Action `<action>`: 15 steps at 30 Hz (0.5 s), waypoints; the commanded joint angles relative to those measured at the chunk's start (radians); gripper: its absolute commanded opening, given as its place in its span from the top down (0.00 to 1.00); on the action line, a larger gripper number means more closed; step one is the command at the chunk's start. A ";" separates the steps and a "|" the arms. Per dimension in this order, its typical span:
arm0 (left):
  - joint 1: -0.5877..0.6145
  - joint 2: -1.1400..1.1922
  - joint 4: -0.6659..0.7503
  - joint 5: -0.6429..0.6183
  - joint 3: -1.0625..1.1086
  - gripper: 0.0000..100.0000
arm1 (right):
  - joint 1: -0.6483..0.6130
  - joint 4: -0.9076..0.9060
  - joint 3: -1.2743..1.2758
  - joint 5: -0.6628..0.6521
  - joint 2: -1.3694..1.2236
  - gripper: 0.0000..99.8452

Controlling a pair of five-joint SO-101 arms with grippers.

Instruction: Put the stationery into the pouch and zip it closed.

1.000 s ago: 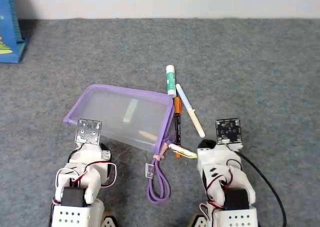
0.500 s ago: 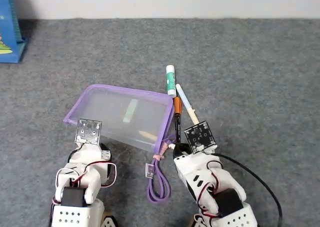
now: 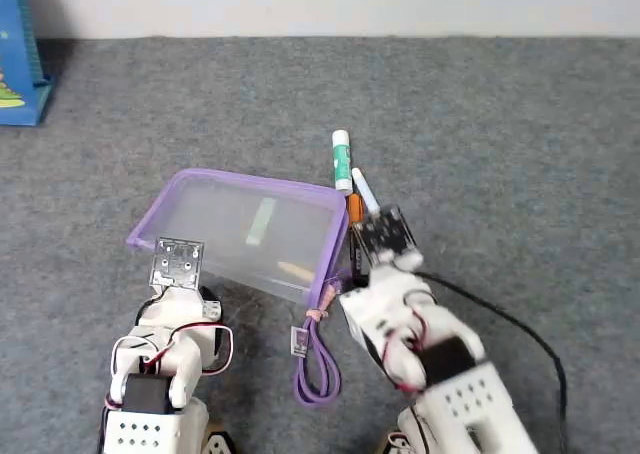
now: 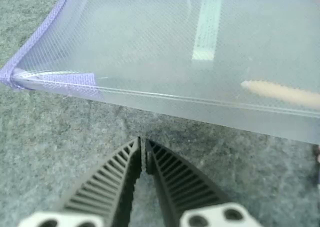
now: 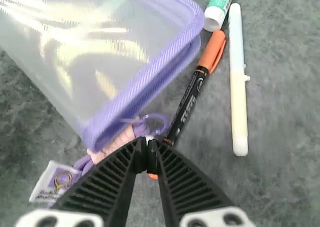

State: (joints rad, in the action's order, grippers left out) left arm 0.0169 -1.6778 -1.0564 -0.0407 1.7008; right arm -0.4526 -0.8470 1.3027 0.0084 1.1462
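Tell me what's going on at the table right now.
Two arms sit at a purple pouch. The right end effector is shut, tips at the zipper pull beside the orange pen; whether it grips the pull is unclear. The left end effector is shut just short of the pouch's near edge. One pale stick lies inside; the orange pen, a white pen and a glue stick lie outside.

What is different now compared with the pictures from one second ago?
The right gripper swung forward and left to the pouch's zipper end, its shut tips by the zipper pull. Nothing visibly taken or released. The left gripper, pouch, glue stick, orange-capped pen and white pen stayed put.
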 commanded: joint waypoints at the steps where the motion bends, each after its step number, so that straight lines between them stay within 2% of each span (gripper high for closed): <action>1: 0.003 -0.011 -0.003 0.002 -0.010 0.99 | -0.007 0.119 -0.129 0.008 -0.271 0.99; 5: 0.003 -0.011 -0.003 0.002 -0.010 0.99 | -0.021 0.246 -0.192 0.008 -0.533 0.99; 9: 0.003 -0.011 -0.003 0.002 -0.010 0.99 | -0.097 0.286 -0.293 0.008 -0.760 0.99; 15: 0.003 -0.011 -0.003 0.002 -0.010 0.99 | -0.211 0.325 -0.459 0.008 -0.952 0.99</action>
State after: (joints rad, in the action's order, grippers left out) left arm 0.0169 -1.6778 -1.0564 -0.0407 1.7008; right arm -0.6199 -0.5432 0.9406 0.0115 0.2440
